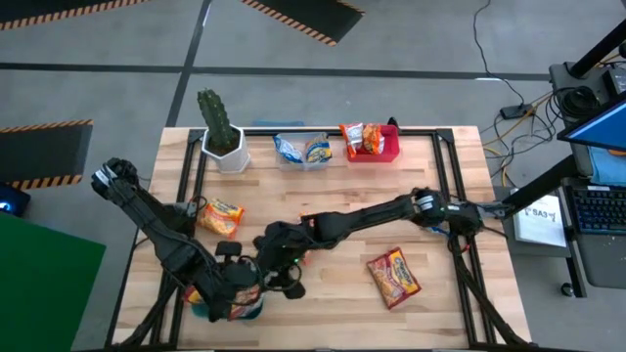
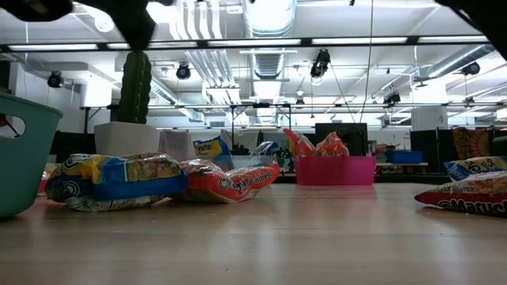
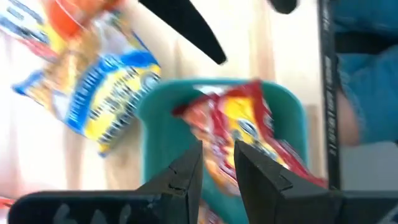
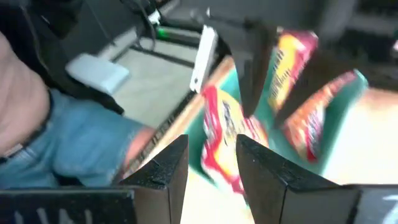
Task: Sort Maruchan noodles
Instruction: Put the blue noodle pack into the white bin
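My left gripper (image 1: 238,290) hangs over the teal bin (image 3: 283,102) at the table's near left corner, a little open and empty above a red-yellow Maruchan packet (image 3: 249,134). My right gripper (image 1: 286,278) hovers open just right of that bin, touching nothing. Its view shows more red-yellow packets (image 4: 227,134) inside the bin. A blue-yellow packet (image 2: 119,180) and a red one (image 2: 230,182) lie flat beside the bin. An orange packet (image 1: 222,217) and a red-yellow one (image 1: 393,277) lie flat on the table. My left gripper holds its two fingers apart above the red-yellow packet, with nothing between them, coming from above and pointing down. The packet lies loose below the fingers in the teal bin. Whether it rests on the packets there, I cannot tell.
At the far edge stand a potted cactus (image 1: 220,132), a clear bin (image 1: 303,149) with blue packets and a red bin (image 1: 372,142) with red-orange ones. A person in jeans (image 4: 81,143) stands close to the table's near left corner. Bare wood lies mid-table.
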Robot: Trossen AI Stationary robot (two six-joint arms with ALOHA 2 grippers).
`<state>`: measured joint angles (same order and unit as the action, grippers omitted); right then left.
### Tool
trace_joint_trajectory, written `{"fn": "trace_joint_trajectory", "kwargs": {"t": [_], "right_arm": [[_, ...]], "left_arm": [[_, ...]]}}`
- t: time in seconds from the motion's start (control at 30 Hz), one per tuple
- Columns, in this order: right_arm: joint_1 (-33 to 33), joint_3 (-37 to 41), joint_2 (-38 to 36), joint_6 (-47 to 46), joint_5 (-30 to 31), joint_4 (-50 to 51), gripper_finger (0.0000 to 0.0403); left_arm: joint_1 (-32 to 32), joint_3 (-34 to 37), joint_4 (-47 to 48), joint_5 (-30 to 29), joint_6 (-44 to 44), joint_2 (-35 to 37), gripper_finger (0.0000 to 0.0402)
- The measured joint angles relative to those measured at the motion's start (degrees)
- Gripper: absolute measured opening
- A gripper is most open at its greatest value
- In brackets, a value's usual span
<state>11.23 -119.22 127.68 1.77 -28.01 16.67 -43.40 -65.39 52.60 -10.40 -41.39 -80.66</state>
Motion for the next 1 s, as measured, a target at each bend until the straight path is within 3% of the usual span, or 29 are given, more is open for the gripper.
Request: {"fn": "trace_joint_trajectory", "kwargs": {"t": [0.17,0.33,0.57,1.0], "right_arm": [[0.02,11.95,-8.49,1.24,8.07,2.31,0.0123],[0.22,27.66,-17.48,-0.81,17.32,-2.11,0.0123],[0.28,46.96,-29.24,-4.77,19.38,-13.35,0.0123],[0.26,66.96,-41.83,-4.90,25.51,-32.80,0.0123]], "left_arm": [[3.30,0.02,0.09,-4.32,4.22,0.06,0.0075],[7.73,0.04,-0.07,-6.70,9.07,0.09,0.0075],[14.84,1.10,-1.88,-7.48,16.44,0.13,0.0075],[25.27,13.11,-18.40,5.03,21.55,0.15,0.0075]]}}
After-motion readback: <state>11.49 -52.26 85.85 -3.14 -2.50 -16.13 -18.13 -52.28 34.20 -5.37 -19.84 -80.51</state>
